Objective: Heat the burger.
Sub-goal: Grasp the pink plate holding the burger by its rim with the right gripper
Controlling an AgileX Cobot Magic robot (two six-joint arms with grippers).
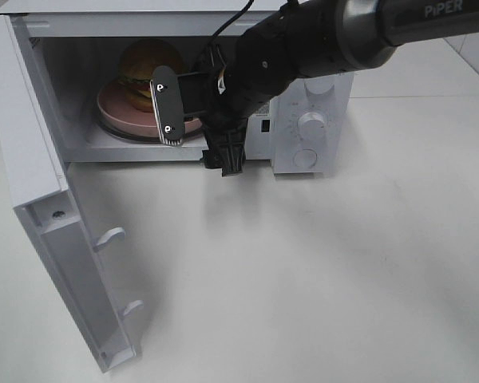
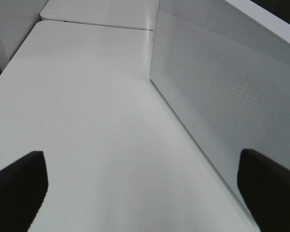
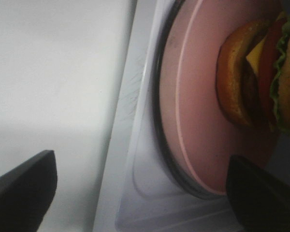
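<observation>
The burger (image 1: 148, 68) with its golden bun sits on a pink plate (image 1: 112, 112) inside the open microwave (image 1: 319, 96). In the right wrist view the burger (image 3: 261, 77) lies sideways on the plate (image 3: 198, 106), showing lettuce and red filling. My right gripper (image 1: 193, 136) hangs at the mouth of the oven, just in front of the plate's rim, open with nothing between its fingers (image 3: 19, 186). In its own wrist view the left gripper (image 2: 140, 193) is open and empty over the white table, beside the door's outer face; the high view does not show it.
The microwave door (image 1: 40, 183) is swung wide open to the left, its perforated outer panel (image 2: 222, 87) close to the left gripper. Two round dials (image 1: 311, 124) sit on the oven's right panel. White table (image 1: 303, 279) spreads in front.
</observation>
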